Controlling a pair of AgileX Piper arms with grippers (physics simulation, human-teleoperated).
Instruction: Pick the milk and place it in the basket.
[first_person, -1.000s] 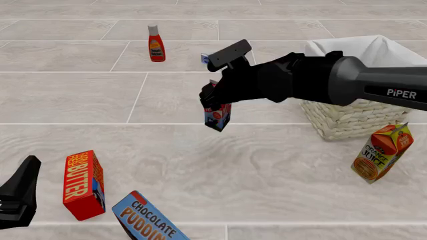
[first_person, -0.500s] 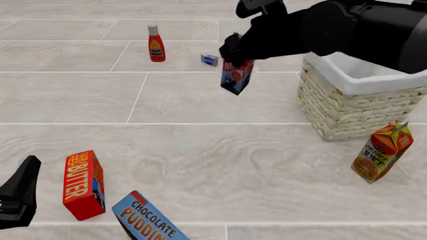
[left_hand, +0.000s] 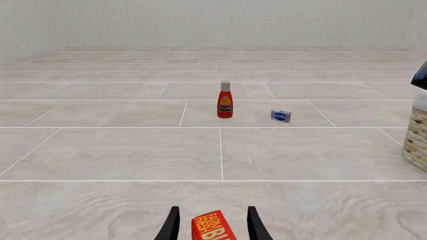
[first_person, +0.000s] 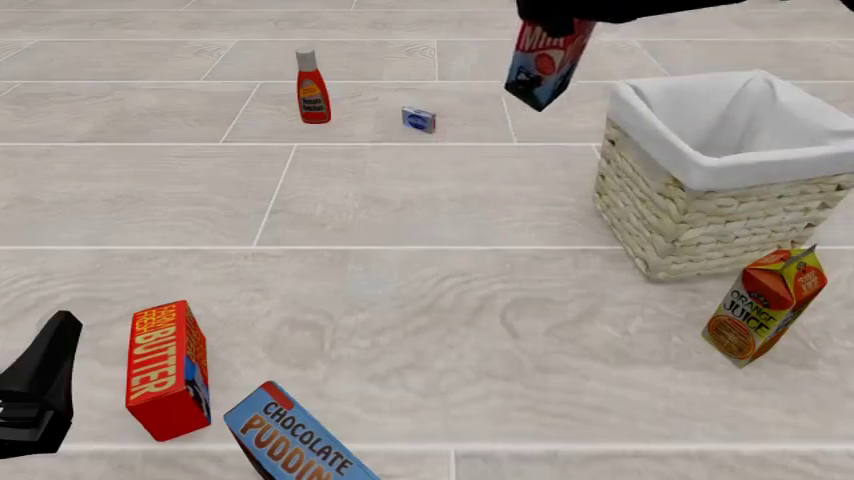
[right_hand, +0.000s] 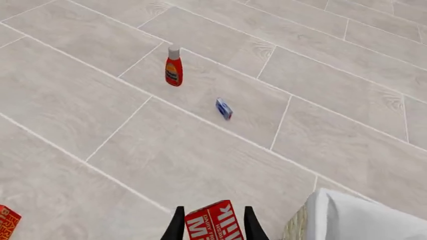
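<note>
The milk (first_person: 545, 62), a small carton with a red top and dark blue base, hangs tilted high above the floor, just left of the basket's far-left corner. My right gripper (first_person: 553, 20) is shut on its top and is mostly cut off by the front view's upper edge. In the right wrist view the milk (right_hand: 213, 223) sits between the two fingers (right_hand: 177, 225). The basket (first_person: 667, 215) is woven wicker with a white cloth lining (right_hand: 363, 215) and stands at the right. My left gripper (first_person: 54, 350) rests low at the near left, open, holding nothing.
A red butter box (first_person: 167, 370) and a chocolate pudding box (first_person: 294, 440) lie at the near left. An orange juice carton (first_person: 763, 305) stands in front of the basket. A ketchup bottle (first_person: 312, 88) and a small blue box (first_person: 419, 120) sit farther back.
My right arm has carried the milk up and to the right, from the middle of the floor to beside the basket's rim. The left arm has stayed still.
</note>
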